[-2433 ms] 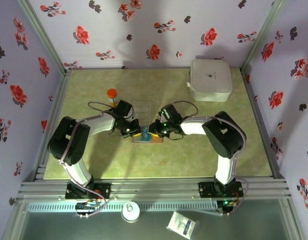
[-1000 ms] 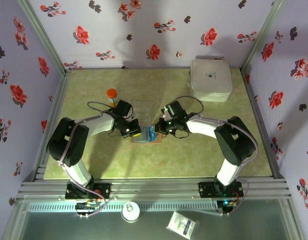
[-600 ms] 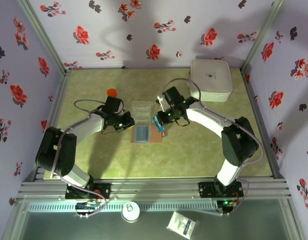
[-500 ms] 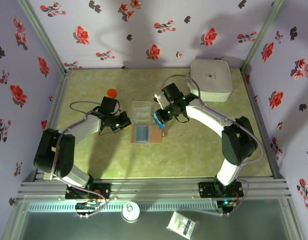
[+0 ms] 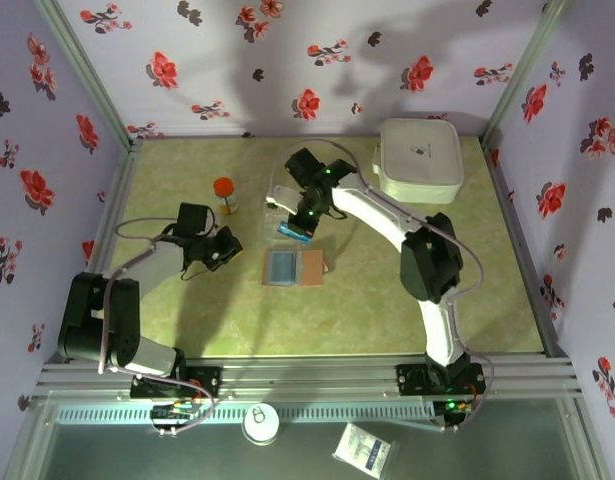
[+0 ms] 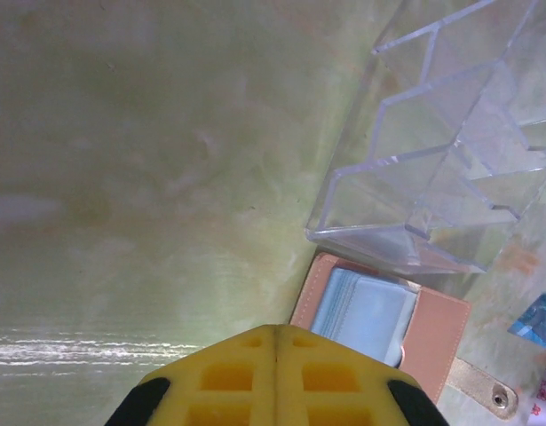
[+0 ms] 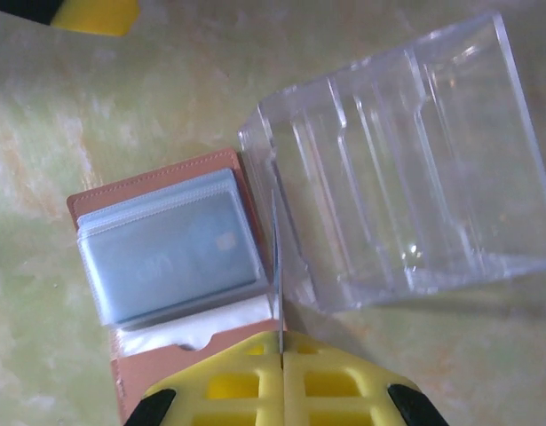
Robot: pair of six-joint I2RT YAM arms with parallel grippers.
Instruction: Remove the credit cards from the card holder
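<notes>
Since a second back both arms have come off the card holder (image 5: 295, 268): my left gripper (image 5: 225, 250) has drawn away to the left, and my right gripper (image 7: 280, 344) has swung up and back toward the clear ridged tray (image 7: 406, 169). Right one is pinching a teal-blue card (image 5: 291, 231); from the wrist it shows edge-on, a thin line rising from between the pads, over the tray's corner beside the card holder. Left one is pressed together with nothing between the pads, over bare green table (image 5: 387, 300). Card holder lies open and flat on the table just in front of the tray; touching it or only close, cannot tell. Its clear sleeve faces up with a greyish-blue card (image 7: 170, 257) under the plastic, and the clasp tab (image 6: 486, 390) sticks out flat at one side. Orange-capped bottle (image 5: 223, 193) stands upright left of the tray; white case (image 5: 420, 160) sits at the far right corner
</notes>
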